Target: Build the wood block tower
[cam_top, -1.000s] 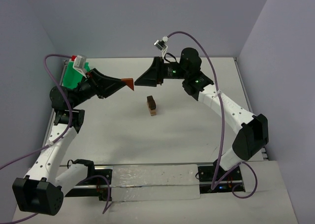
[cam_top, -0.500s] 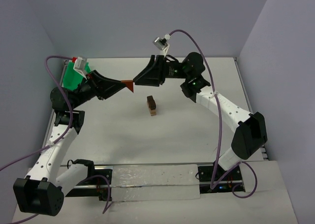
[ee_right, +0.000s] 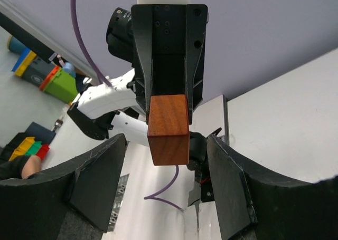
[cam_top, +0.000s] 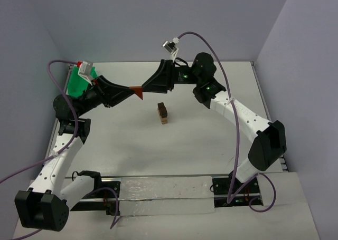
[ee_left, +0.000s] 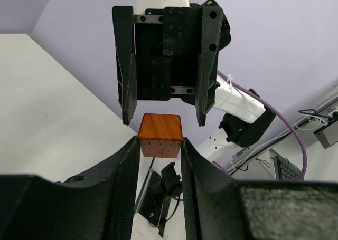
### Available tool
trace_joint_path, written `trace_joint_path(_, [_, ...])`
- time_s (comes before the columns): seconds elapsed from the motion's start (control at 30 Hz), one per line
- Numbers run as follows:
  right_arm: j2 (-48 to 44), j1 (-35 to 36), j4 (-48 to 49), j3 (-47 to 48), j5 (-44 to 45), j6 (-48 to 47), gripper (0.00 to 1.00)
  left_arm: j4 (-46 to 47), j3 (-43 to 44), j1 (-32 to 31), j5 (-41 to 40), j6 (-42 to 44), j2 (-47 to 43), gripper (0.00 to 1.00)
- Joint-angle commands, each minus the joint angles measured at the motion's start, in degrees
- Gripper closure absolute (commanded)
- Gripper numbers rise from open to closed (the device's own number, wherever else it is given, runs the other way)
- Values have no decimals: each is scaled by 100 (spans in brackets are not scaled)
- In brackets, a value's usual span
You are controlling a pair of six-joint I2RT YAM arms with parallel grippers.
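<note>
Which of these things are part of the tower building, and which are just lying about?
Part of the job: reddish-brown block, gripped by the left gripper; right gripper, open around it; small block stack.
Lying about: green tray.

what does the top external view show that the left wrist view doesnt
Only the top external view: the small block stack standing on the table, and the green tray at the far left. Only the left wrist view: the right gripper open, its fingers clear of the reddish-brown block on both sides. Both: the left gripper clamping that block, with the right gripper facing it.
</note>
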Motion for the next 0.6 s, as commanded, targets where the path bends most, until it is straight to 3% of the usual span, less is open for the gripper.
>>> trace_joint_path(0.0, [48, 163, -322, 374, 5, -453, 33, 417, 13, 38, 118, -120, 46, 100])
trace_joint_path(0.3, [174, 298, -452, 509, -32, -643, 45, 419, 5, 33, 171, -114, 47, 100])
trace_joint_path(0.57, [156, 286, -381, 427, -20, -598, 79, 309, -51, 38, 171, -15, -5, 100])
